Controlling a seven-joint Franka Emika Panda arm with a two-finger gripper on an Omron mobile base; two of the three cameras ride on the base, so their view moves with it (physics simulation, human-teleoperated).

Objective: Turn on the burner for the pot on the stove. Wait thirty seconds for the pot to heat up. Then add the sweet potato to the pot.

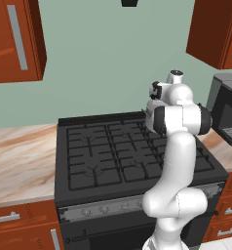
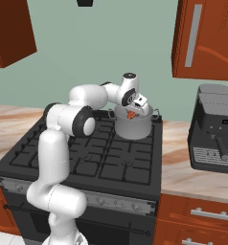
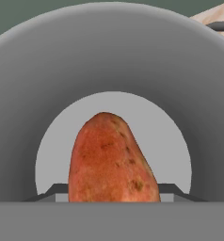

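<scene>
the tool (image 2: pixel 131 115) is clamped on the sweet potato (image 3: pixel 111 160), long axis pointing down into the pot (image 2: pixel 135 127).

Nothing readable here, no legible text, brand or numbers anywhere. The stove (image 2: pixel 87 162) knobs have no markings I can make out, and the coffee machine (image 2: pixel 215 129) front has a small display too faint to read.

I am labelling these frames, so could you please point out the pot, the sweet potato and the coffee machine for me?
pot (image 2: pixel 135 128): right base view, on its front wall.
sweet potato (image 3: pixel 111 160): hand view, middle of its orange-red skin.
coffee machine (image 2: pixel 216 127): right base view, on its dark front face.
</scene>
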